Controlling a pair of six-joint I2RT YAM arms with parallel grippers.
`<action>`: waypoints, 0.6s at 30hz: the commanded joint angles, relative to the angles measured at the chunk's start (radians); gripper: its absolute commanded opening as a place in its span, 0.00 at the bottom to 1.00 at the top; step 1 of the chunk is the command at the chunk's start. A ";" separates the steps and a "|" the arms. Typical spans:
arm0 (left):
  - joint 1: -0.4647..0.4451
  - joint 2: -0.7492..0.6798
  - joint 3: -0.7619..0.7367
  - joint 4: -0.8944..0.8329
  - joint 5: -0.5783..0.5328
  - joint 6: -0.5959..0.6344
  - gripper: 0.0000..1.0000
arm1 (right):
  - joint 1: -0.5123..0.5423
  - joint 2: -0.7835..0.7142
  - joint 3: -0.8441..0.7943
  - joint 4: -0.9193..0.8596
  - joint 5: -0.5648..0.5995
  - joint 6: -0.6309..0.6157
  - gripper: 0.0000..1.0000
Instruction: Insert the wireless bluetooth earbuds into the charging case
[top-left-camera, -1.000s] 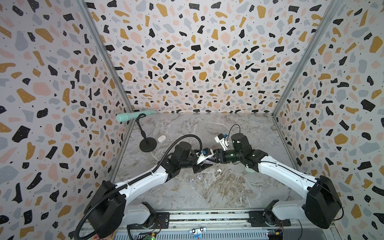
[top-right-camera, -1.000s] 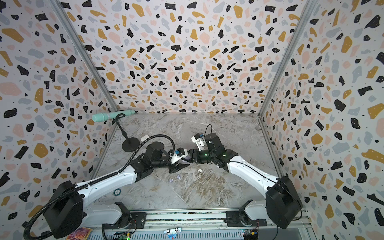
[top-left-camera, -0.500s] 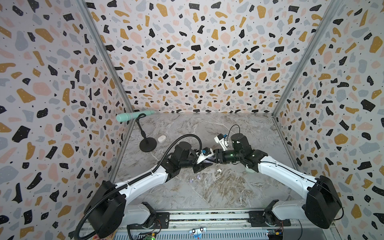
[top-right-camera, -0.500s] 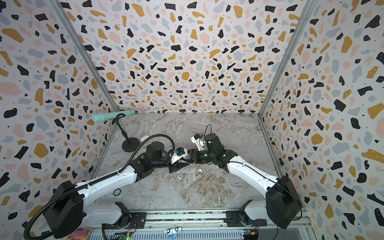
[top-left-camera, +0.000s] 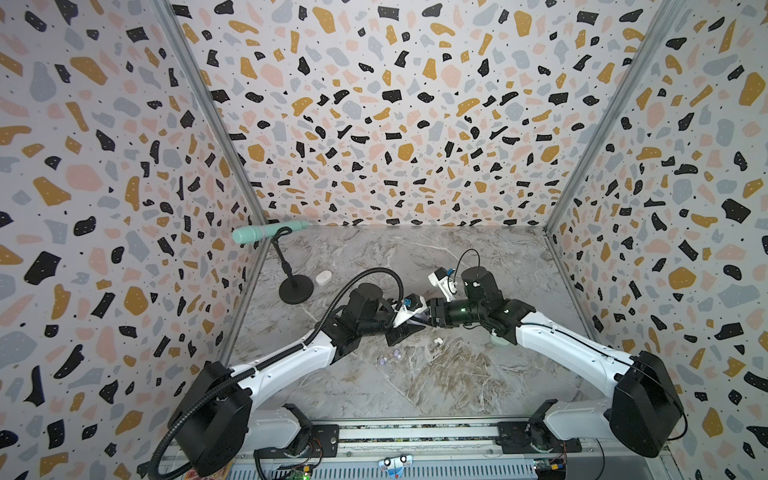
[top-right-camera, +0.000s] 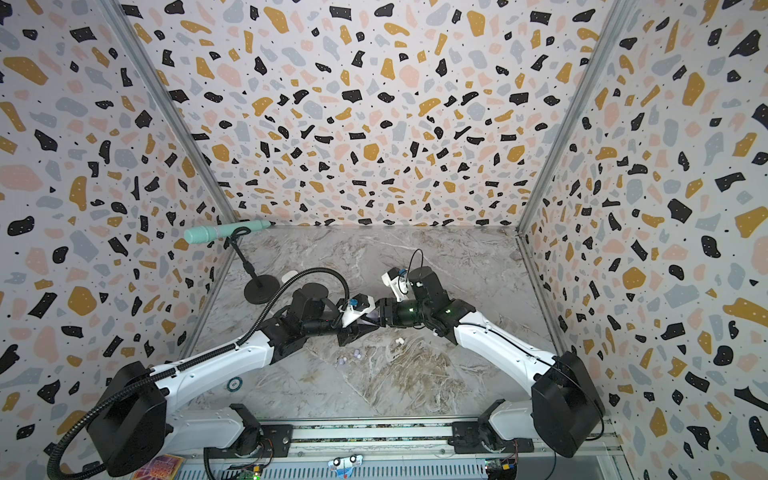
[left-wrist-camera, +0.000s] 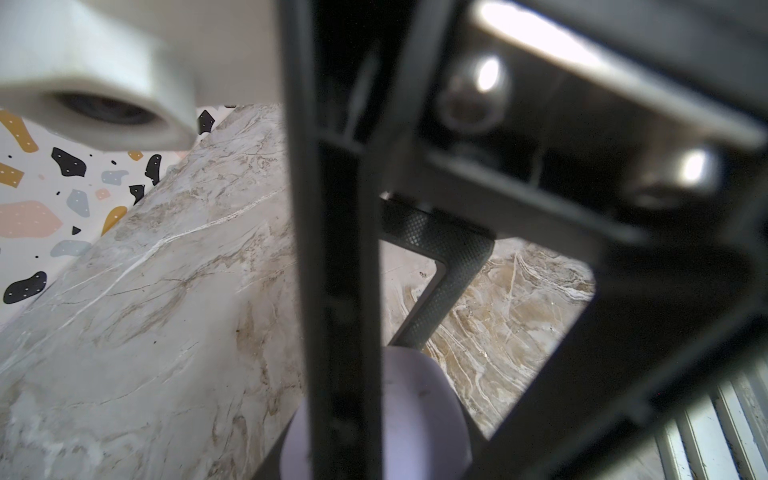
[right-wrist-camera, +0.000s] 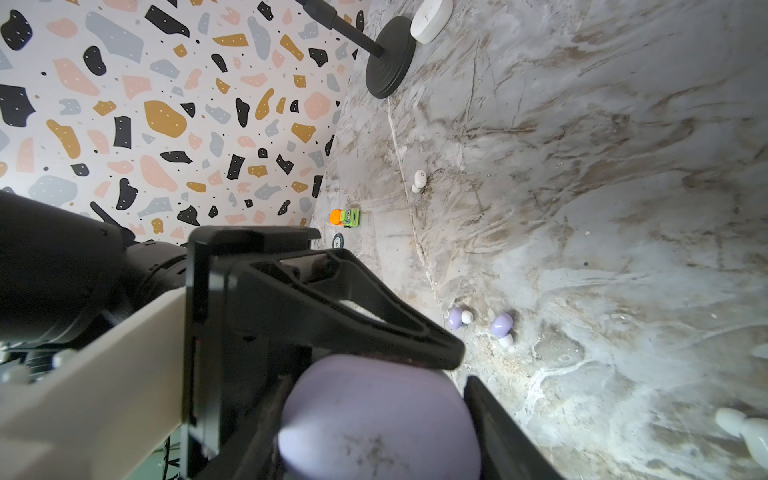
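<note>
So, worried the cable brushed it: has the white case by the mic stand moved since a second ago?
No. The white case lies just right of the mic stand's black base, exactly as before.

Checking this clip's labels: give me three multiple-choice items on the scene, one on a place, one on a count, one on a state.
1. The white case lies: A) beside the stand base B) at the front rail C) in a gripper.
2. Lavender earbuds on the table: A) one B) two C) four.
3. The lavender case is: A) loose on the table B) gripped by the right gripper C) leaning on the stand.
1 A: it sits next to the black disc. 2 B: two lie close together. 3 B: it sits between that gripper's jaws.
</note>
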 joint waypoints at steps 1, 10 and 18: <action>-0.005 0.002 0.011 0.035 0.033 0.003 0.32 | 0.007 -0.025 0.011 0.038 -0.004 0.013 0.66; -0.005 -0.001 0.013 0.029 0.045 -0.001 0.25 | -0.031 -0.103 0.019 -0.113 0.071 -0.097 0.91; -0.004 0.037 0.002 0.146 0.199 -0.111 0.24 | -0.131 -0.243 -0.038 -0.275 0.171 -0.340 0.92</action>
